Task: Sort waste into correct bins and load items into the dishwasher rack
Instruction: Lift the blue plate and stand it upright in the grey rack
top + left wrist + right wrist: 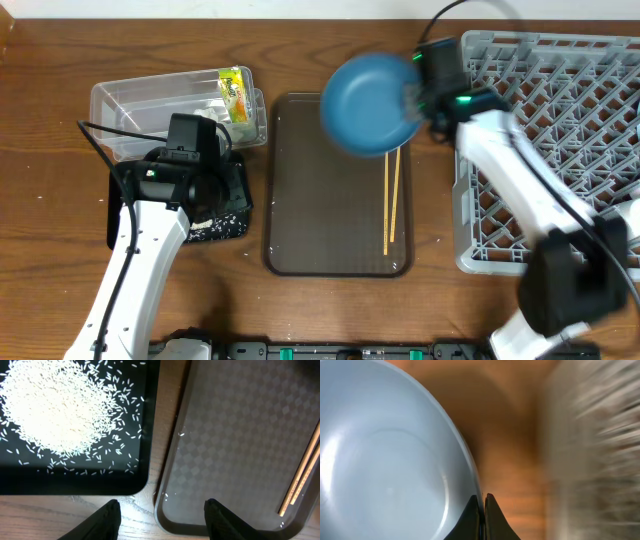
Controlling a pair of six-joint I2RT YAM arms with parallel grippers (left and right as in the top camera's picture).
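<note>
My right gripper [420, 92] [483, 499] is shut on the rim of the light-blue bowl [368, 103] [385, 460]. It holds the bowl in the air over the far end of the brown tray [320, 220], left of the grey dishwasher rack [570, 120]. The chopsticks [391, 200] [302, 477] lie on the brown tray. My left gripper [195, 165] [162, 510] is open and empty, over the gap between the black tray [238, 218] [75, 482] and the brown tray [240, 435]. White rice [55, 405] lies heaped in the black tray.
The clear tub [140, 100] stands at the back left and holds the yellow-green wrapper [236, 93] and something white beside it. The rack fills the right side and shows blurred in the right wrist view [600, 435]. The plate and cups are out of view.
</note>
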